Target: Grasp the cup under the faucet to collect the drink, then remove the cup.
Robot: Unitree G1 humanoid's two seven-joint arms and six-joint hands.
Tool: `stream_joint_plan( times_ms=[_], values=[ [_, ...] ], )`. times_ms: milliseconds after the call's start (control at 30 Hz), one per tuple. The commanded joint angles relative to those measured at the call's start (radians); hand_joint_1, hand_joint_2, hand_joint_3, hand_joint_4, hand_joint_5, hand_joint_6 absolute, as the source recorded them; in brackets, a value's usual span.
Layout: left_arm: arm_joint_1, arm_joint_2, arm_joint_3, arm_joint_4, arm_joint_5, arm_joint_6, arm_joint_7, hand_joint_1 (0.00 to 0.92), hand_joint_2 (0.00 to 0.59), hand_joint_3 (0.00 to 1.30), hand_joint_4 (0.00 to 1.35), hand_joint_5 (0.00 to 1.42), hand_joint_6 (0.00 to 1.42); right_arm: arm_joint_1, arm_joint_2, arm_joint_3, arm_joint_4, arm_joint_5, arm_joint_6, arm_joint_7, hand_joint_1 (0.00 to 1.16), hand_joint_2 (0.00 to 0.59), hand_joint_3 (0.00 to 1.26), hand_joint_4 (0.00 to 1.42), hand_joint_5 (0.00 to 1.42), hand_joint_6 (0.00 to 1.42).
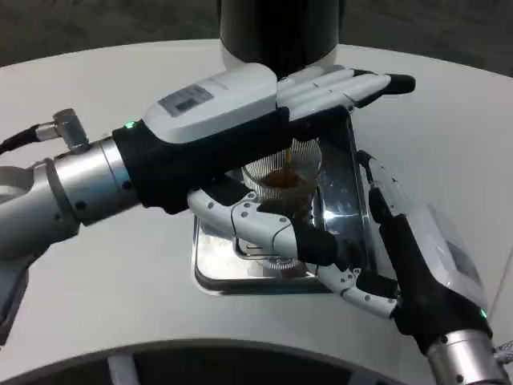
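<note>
The left hand (pixel 264 96) reaches in from the left edge, its long fingers laid straight and pressed together over the top of the cup (pixel 282 180) while its thumb curls round the near side, but the hand is open and does not hold the cup. The cup, a clear ribbed glass, stands on the steel drip tray (pixel 210 269) directly under the black dispenser (pixel 280 28). A thin brown stream (pixel 287 157) falls into it and dark drink already covers the bottom part.

Collection is under way and, by the level, not finished; lifting the cup out from under the faucet is the step left to do.

To the right, the right hand (pixel 401 257) lies at the tray's right rim, fingers apart and holding nothing, its thumb pointing along the tray's front edge.

The white table (pixel 96 281) is round-edged and plain; behind it the room is a dark grey floor.
</note>
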Motion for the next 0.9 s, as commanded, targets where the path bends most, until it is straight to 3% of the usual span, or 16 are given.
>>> stream_joint_plan(
  times_ms=[33, 133, 333, 900],
  values=[
    [0.029, 0.011, -0.019, -0.030, 0.012, 0.007, -0.011, 0.000, 0.079, 0.00, 0.00, 0.00, 0.00, -0.029, -0.054, -0.037, 0.065, 0.101, -0.059, 0.024, 0.50, 0.236, 0.00, 0.00, 0.00, 0.19],
    [0.031, 0.007, -0.023, -0.041, 0.016, 0.016, -0.005, 0.000, 0.080, 0.00, 0.00, 0.00, 0.00, -0.062, -0.076, -0.054, 0.124, 0.171, -0.097, 0.028, 0.49, 0.234, 0.00, 0.00, 0.00, 0.20],
    [0.030, 0.004, -0.033, -0.055, 0.022, 0.033, 0.000, 0.000, 0.083, 0.00, 0.00, 0.00, 0.00, -0.100, -0.078, -0.061, 0.196, 0.236, -0.129, 0.005, 0.49, 0.234, 0.00, 0.00, 0.00, 0.20],
    [0.029, 0.009, -0.040, -0.064, 0.037, 0.051, 0.018, 0.000, 0.089, 0.00, 0.00, 0.01, 0.00, -0.235, -0.050, -0.040, 0.355, 0.296, -0.155, -0.046, 0.63, 0.185, 0.00, 0.00, 0.00, 0.11]
  ],
)
